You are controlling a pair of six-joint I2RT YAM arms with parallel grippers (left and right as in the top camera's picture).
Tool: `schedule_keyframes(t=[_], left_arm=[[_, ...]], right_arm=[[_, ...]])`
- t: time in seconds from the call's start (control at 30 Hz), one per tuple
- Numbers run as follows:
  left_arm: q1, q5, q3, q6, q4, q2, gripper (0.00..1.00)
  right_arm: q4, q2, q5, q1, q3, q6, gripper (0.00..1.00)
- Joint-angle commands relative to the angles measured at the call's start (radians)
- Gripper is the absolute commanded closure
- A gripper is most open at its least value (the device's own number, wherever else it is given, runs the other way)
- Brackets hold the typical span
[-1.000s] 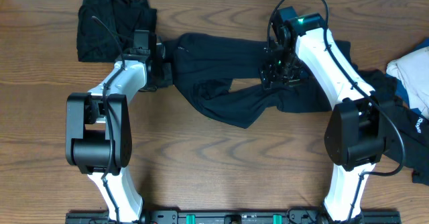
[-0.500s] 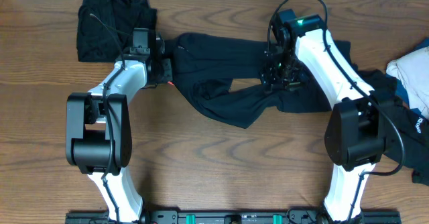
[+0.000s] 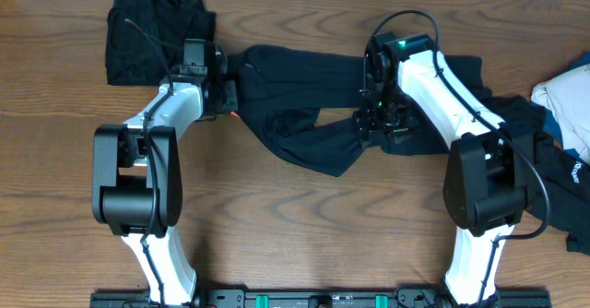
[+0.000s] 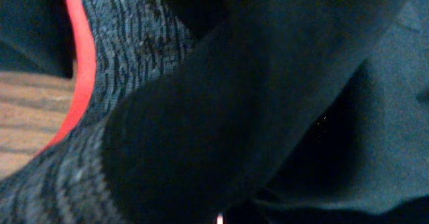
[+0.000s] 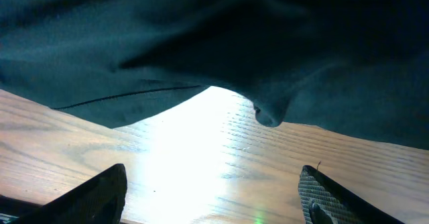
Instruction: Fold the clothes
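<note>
a long pair of black trousers (image 3: 295,77) lies crumpled across the middle of the wooden table (image 3: 277,216), with a loose fold sagging toward the near edge. the left gripper (image 3: 225,96) sits right at the trousers' left end, jaws together and clamped on the cloth there. from above only a speck of red peeks out beside it. its own camera is smothered in fabric: dark ribbed knit, a coral-red band (image 4: 75,56) down the left side, a sliver of wood below that, and none of its fingers to be seen.

the right gripper (image 3: 378,119) hangs over the trousers' right half, jaws wide apart and holding nothing. in its wrist view the two fingers (image 5: 100,194) only poke in at the bottom corners. bare wood glares between them, and the trousers' edge just beyond is dim and hard to read.

past the trousers' left end, toward the far corner, a heap of black cloth (image 3: 152,27) sits bunched; one garment or several, i cannot tell. right of the trousers another black garment (image 3: 553,174) is partly hidden under the right arm (image 3: 442,77), and white and blue clothes (image 3: 564,96) are cut off at the edge of view.
</note>
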Motion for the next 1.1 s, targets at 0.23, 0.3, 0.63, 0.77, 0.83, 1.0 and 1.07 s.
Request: schedule_keyframes(t=[0.23, 0.3, 0.63, 0.77, 0.83, 1.0, 1.07], left_arm=[[0.005, -0.017, -0.012, -0.005, -0.029, 0.114, 0.94], [0.005, -0.017, -0.011, -0.005, -0.034, 0.113, 0.94], [0.005, -0.018, -0.011, -0.005, -0.085, 0.113, 0.94], [0.005, -0.022, -0.011, -0.004, -0.126, 0.113, 0.94], [0.006, -0.029, -0.011, -0.004, -0.149, 0.113, 0.94], [0.020, -0.097, -0.011, 0.004, -0.211, 0.113, 0.94], [0.036, -0.100, -0.011, 0.034, -0.229, 0.113, 0.94]], right_arm=[[0.007, 0.001, 0.028, 0.011, -0.006, 0.068, 0.19], [0.007, 0.001, 0.029, 0.003, -0.011, 0.068, 0.18], [0.105, 0.001, 0.022, -0.060, -0.135, 0.068, 0.16], [0.171, 0.001, 0.022, -0.085, -0.179, 0.068, 0.15], [0.207, 0.001, 0.023, -0.102, -0.189, 0.068, 0.14], [0.295, 0.001, 0.026, -0.164, -0.190, 0.068, 0.14], [0.336, 0.001, 0.027, -0.193, -0.190, 0.068, 0.14]])
